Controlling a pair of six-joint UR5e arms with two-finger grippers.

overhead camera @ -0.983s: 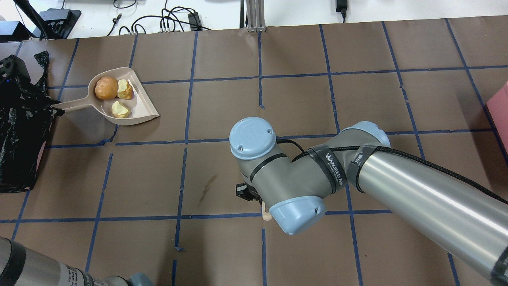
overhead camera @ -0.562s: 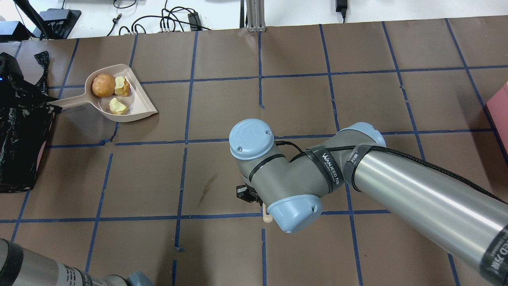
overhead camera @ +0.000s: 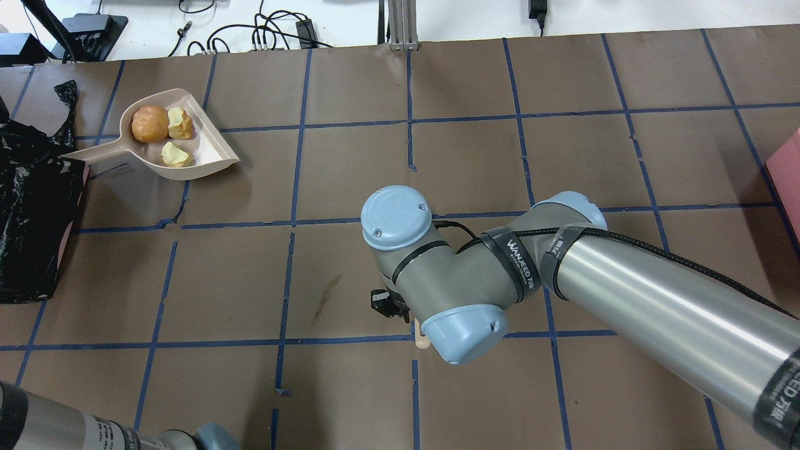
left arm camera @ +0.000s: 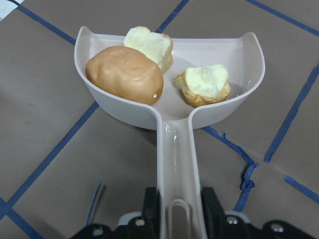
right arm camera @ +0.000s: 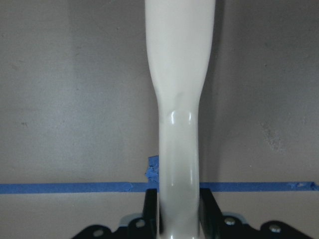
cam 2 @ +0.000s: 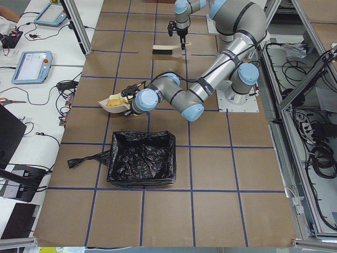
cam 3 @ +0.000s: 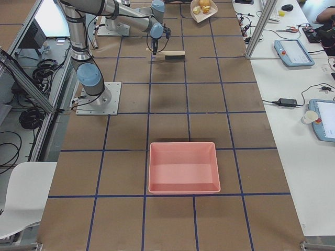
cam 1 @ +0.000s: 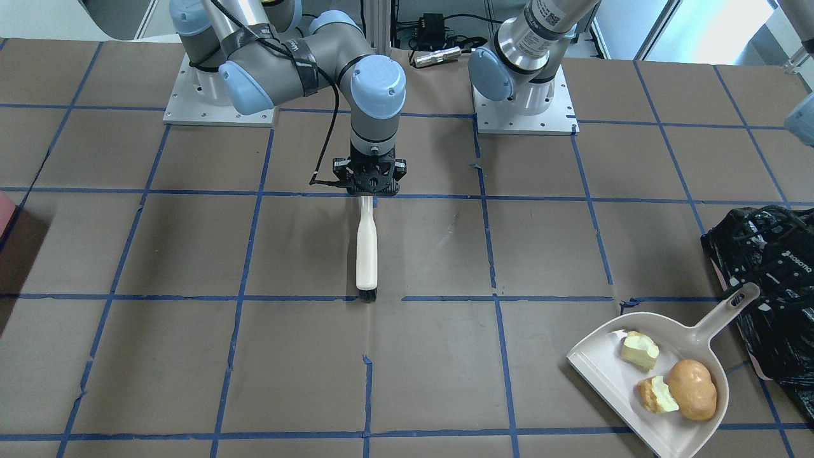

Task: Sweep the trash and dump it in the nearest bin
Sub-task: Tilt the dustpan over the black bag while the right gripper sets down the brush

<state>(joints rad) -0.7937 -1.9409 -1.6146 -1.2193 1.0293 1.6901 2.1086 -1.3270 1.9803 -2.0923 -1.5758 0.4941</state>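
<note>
In the left wrist view the left gripper (left arm camera: 180, 205) is seen clamped on the handle of the beige plastic dustpan (left arm camera: 244, 64). The tan-orange potato-shaped piece (left arm camera: 124, 74) and two pale yellow spongy chunks (left arm camera: 149, 45) (left arm camera: 203, 82) are held in its scoop, while that grasp is cut off overhead. The right gripper (right arm camera: 178, 209) is opening to let go of the cream-handled, black-bristled brush (cam 1: 367, 245), which is almost wholly hidden overhead beneath the right arm (overhead camera: 625, 281) but is seen in the front-facing view stretched toward 6 o'clock. Only in the exterior left view is the open mouth of the black-bag-lined bin (cam 2: 141, 158) shown, with the dustpan at its 11 o'clock, apart from it.
</note>
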